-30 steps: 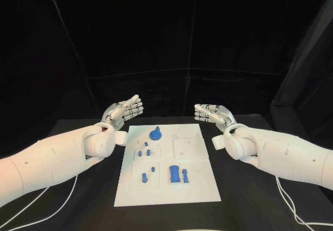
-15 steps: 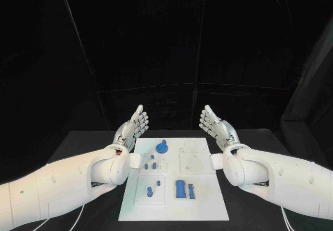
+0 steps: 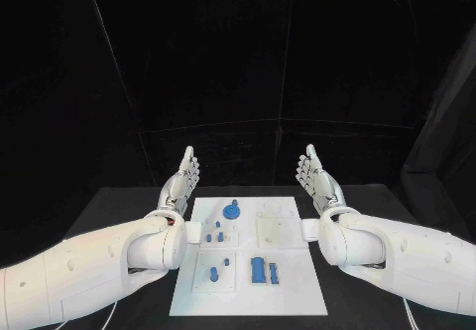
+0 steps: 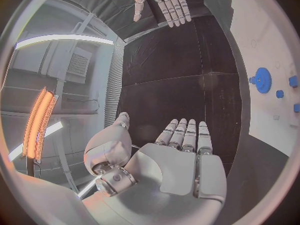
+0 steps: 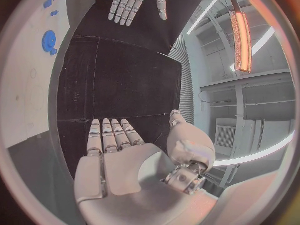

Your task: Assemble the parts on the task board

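Silver left hand [image 3: 179, 180] and right hand [image 3: 319, 180]: fingers straight, apparently grasping nothing.

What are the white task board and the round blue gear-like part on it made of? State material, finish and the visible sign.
White flat task board: probably matte plastic; even white surface with shallow recessed outlines and no glare. Round blue gear-like part: likely moulded or printed plastic; uniform saturated blue, toothed rim in the left wrist view, no metallic shine.
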{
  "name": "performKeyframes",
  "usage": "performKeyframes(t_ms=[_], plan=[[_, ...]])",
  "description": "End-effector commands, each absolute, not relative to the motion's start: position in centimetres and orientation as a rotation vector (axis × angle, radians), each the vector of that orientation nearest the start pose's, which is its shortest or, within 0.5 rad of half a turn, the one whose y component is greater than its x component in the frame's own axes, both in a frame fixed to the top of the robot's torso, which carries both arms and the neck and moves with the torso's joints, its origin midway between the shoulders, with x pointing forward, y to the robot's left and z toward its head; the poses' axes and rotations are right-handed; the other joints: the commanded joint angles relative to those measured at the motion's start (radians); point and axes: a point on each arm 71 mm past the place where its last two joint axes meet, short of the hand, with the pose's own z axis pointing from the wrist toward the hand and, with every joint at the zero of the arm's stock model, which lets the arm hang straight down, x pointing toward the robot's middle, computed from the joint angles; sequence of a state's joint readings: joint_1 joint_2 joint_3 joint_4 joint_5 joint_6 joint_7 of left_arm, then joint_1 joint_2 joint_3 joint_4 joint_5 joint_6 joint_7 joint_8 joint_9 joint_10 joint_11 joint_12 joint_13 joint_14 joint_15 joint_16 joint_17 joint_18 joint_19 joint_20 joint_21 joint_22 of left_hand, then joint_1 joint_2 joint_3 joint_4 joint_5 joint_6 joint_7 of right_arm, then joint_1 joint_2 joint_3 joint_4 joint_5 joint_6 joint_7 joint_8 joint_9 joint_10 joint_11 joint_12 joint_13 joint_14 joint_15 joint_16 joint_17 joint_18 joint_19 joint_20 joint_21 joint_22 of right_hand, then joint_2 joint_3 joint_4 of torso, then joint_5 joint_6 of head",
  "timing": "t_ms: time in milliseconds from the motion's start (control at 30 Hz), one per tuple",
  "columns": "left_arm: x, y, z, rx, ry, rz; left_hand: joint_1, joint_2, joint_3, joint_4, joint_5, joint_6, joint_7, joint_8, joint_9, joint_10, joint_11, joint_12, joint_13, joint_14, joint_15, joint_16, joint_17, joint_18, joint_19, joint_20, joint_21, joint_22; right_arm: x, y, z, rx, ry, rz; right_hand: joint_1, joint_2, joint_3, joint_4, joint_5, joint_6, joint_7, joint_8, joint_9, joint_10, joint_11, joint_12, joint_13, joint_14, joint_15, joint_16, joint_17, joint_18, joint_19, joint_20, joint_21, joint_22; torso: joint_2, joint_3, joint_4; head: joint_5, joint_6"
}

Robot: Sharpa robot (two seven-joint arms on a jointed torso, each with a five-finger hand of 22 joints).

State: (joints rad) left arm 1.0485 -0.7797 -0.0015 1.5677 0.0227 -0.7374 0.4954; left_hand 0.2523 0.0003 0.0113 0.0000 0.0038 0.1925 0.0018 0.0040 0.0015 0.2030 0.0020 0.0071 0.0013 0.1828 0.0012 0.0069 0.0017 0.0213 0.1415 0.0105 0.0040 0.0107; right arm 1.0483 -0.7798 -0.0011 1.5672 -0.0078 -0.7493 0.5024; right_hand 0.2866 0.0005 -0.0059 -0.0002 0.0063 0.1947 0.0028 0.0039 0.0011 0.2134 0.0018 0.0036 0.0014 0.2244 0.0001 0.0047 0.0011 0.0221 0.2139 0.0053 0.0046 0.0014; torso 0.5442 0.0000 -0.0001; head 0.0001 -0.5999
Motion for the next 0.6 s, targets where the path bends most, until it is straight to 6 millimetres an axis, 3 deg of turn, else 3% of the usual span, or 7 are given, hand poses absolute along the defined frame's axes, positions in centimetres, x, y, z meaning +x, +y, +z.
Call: performKeyframes(t_ms=[33,300,467,500,533,567,600], plan=[[46.18,19.24,-22.42,-1.209,1.218,-1.229,-0.080,0.000,-0.011,0.000,-0.004,-0.061,-0.002,-0.004,-0.002,-0.064,-0.002,-0.007,-0.001,-0.058,-0.001,-0.007,-0.002,-0.021,-0.044,-0.011,-0.004,-0.011,46.18,-19.24,-22.42,1.209,1.218,1.229,-0.090,0.000,0.006,0.000,-0.006,-0.062,-0.003,-0.004,-0.001,-0.067,-0.002,-0.004,-0.001,-0.071,0.000,-0.005,-0.001,-0.022,-0.068,-0.005,-0.005,-0.001,0.000,0.0000,0.0001,0.000,0.000],[46.18,19.24,-22.42,-1.209,1.218,-1.229,-0.131,0.000,-0.011,0.000,-0.004,-0.099,-0.002,-0.004,-0.002,-0.105,-0.002,-0.007,-0.001,-0.093,-0.001,-0.007,-0.002,-0.021,-0.071,-0.011,-0.004,-0.011,46.18,-19.24,-22.42,1.209,1.218,1.229,-0.148,0.000,0.006,0.000,-0.006,-0.100,-0.003,-0.004,-0.001,-0.108,-0.002,-0.004,-0.001,-0.115,0.000,-0.005,-0.001,-0.022,-0.110,-0.005,-0.005,-0.001,0.000,0.0000,0.0001,0.000,0.000],[46.18,19.24,-22.42,-1.209,1.218,-1.229,-0.149,0.000,-0.011,0.000,-0.004,-0.112,-0.002,-0.004,-0.002,-0.118,-0.002,-0.007,-0.001,-0.106,-0.001,-0.007,-0.002,-0.021,-0.141,-0.011,-0.004,-0.011,46.18,-19.24,-22.42,1.209,1.218,1.229,-0.168,0.000,0.006,0.000,-0.006,-0.114,-0.003,-0.004,-0.001,-0.124,-0.002,-0.004,-0.001,-0.131,0.000,-0.005,-0.001,-0.022,-0.125,-0.005,-0.005,-0.001,0.000,0.0000,0.0001,0.000,0.000],[46.18,19.24,-22.42,-1.209,1.218,-1.229,-0.153,0.000,-0.011,0.000,-0.004,-0.117,-0.002,-0.004,-0.002,-0.123,-0.002,-0.007,-0.001,-0.109,-0.001,-0.007,-0.002,-0.021,-0.141,-0.011,-0.004,-0.011,46.18,-19.24,-22.42,1.209,1.218,1.229,-0.185,0.000,0.006,0.000,-0.006,-0.125,-0.003,-0.004,-0.001,-0.139,-0.002,-0.004,-0.001,-0.146,0.000,-0.005,-0.001,-0.022,-0.139,-0.005,-0.005,-0.001,0.000,0.0000,0.0001,0.000,0.000],[46.18,19.24,-22.42,-1.209,1.218,-1.229,-0.157,0.000,-0.011,0.000,-0.004,-0.119,-0.002,-0.004,-0.002,-0.127,-0.002,-0.007,-0.001,-0.112,-0.001,-0.007,-0.002,-0.021,-0.141,-0.011,-0.004,-0.011,46.18,-19.24,-22.42,1.209,1.218,1.229,-0.203,0.000,0.006,0.000,-0.006,-0.195,-0.003,-0.004,-0.001,-0.213,-0.002,-0.004,-0.001,-0.224,0.000,-0.005,-0.001,-0.022,-0.214,-0.005,-0.005,-0.001,0.000,0.0000,0.0001,0.000,0.000],[46.18,19.24,-22.42,-1.209,1.218,-1.229,-0.175,0.000,-0.011,0.000,-0.004,-0.192,-0.002,-0.004,-0.002,-0.203,-0.002,-0.007,-0.001,-0.183,-0.001,-0.007,-0.002,-0.021,-0.141,-0.011,-0.004,-0.011,46.18,-19.24,-22.42,1.209,1.218,1.229,-0.287,0.000,0.006,0.000,-0.006,-0.195,-0.003,-0.004,-0.001,-0.213,-0.002,-0.004,-0.001,-0.224,0.000,-0.005,-0.001,-0.022,-0.214,-0.005,-0.005,-0.001,0.000,0.0000,0.0001,0.000,0.000],[46.18,19.24,-22.42,-1.209,1.218,-1.229,-0.252,0.000,-0.011,0.000,-0.004,-0.192,-0.002,-0.004,-0.002,-0.203,-0.002,-0.007,-0.001,-0.183,-0.001,-0.007,-0.002,-0.021,-0.141,-0.011,-0.004,-0.011,46.18,-19.24,-22.42,1.209,1.218,1.229,-0.287,0.000,0.006,0.000,-0.006,-0.195,-0.003,-0.004,-0.001,-0.213,-0.002,-0.004,-0.001,-0.224,0.000,-0.005,-0.001,-0.022,-0.214,-0.005,-0.005,-0.001,0.000,0.0000,0.0001,0.000,0.000]])
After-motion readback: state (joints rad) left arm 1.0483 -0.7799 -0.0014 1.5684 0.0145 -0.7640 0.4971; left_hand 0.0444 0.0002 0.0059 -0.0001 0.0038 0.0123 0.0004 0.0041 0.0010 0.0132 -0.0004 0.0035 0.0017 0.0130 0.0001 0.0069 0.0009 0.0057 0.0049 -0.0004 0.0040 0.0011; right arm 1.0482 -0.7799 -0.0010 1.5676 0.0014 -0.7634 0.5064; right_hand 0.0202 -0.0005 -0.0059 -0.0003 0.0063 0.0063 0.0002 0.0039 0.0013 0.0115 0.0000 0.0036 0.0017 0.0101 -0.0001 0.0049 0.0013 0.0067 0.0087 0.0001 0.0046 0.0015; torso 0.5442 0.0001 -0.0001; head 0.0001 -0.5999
